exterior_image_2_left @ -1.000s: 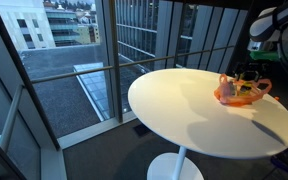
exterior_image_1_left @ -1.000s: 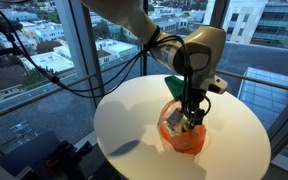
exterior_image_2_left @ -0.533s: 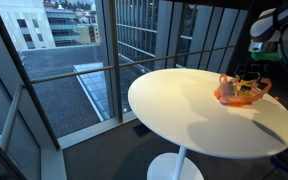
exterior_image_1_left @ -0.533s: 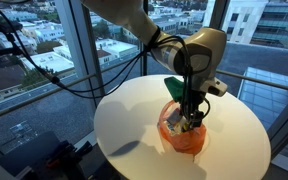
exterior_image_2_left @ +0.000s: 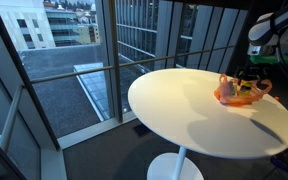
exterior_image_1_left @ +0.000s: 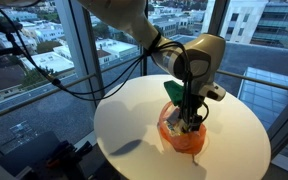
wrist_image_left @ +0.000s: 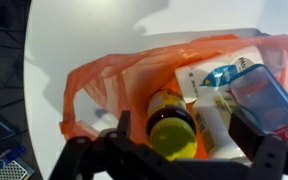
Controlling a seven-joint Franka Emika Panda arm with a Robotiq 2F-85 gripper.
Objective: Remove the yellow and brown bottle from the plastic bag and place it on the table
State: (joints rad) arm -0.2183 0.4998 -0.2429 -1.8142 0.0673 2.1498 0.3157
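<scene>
An orange plastic bag (wrist_image_left: 104,85) lies open on the round white table (exterior_image_1_left: 134,120); it also shows in both exterior views (exterior_image_1_left: 179,137) (exterior_image_2_left: 236,92). Inside lies the yellow and brown bottle (wrist_image_left: 170,122), brown body with a yellow cap facing the camera. Beside it are a white tube (wrist_image_left: 216,125), a white and blue packet (wrist_image_left: 219,73) and a blue and red box (wrist_image_left: 269,100). My gripper (wrist_image_left: 179,150) is open, lowered into the bag's mouth, with one finger on each side of the bottle's cap. The fingers do not clamp it.
The table stands by tall windows with a railing and city view outside. A green object (exterior_image_1_left: 172,90) sits on the arm's wrist, above the bag. The table's edge (exterior_image_1_left: 99,130) curves along the left in the wrist view. Dark floor shows at the left of the wrist view.
The arm has shifted slightly and lowered a little toward the bag. The bag and its contents have not moved.
</scene>
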